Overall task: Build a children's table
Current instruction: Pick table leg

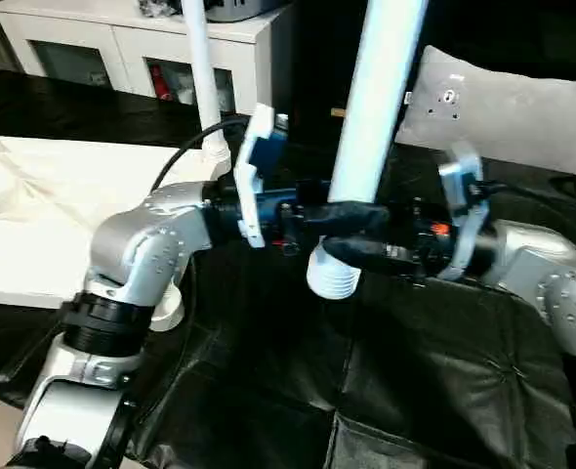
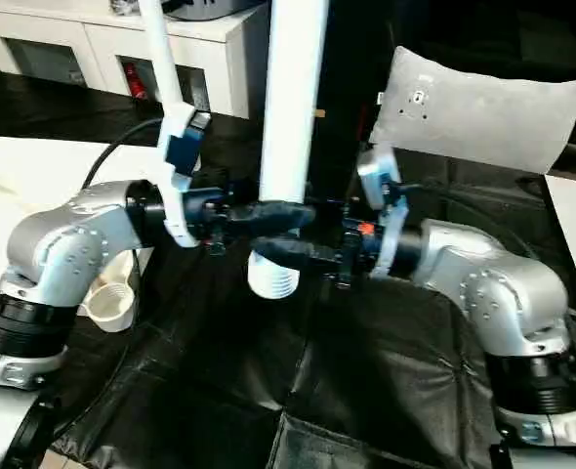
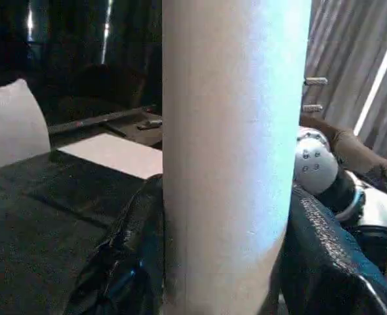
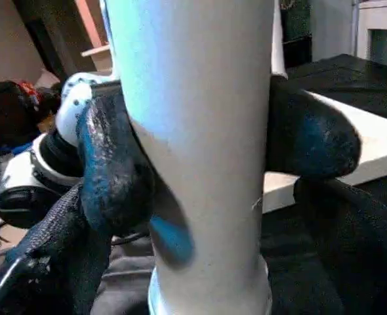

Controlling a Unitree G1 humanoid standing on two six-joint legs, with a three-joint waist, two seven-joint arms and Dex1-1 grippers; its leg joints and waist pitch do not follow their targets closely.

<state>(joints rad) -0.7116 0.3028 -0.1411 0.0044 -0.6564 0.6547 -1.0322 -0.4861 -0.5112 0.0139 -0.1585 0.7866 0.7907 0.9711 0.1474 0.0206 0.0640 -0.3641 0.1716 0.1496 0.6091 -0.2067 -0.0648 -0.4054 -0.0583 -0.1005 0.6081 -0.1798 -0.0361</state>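
Observation:
A white tapered leg (image 1: 371,107) stands upright in the air over the black cloth, its ribbed threaded end (image 1: 332,278) hanging down. My left gripper (image 1: 351,210) is shut on this leg, and its black fingers (image 3: 124,262) press against both sides of the tube. Just below that grip, my right gripper (image 1: 354,252) is open, its fingers (image 4: 42,262) standing wide on either side of the leg. The white table top (image 1: 63,195) lies at the left, with a second leg (image 1: 200,78) standing upright in a corner socket.
A grey-white cushion (image 1: 513,112) leans at the back right. A white cabinet (image 1: 122,39) stands behind the table top. Black quilted cloth (image 1: 366,391) covers the surface under both arms. A round socket (image 2: 112,298) of the top shows beside my left elbow.

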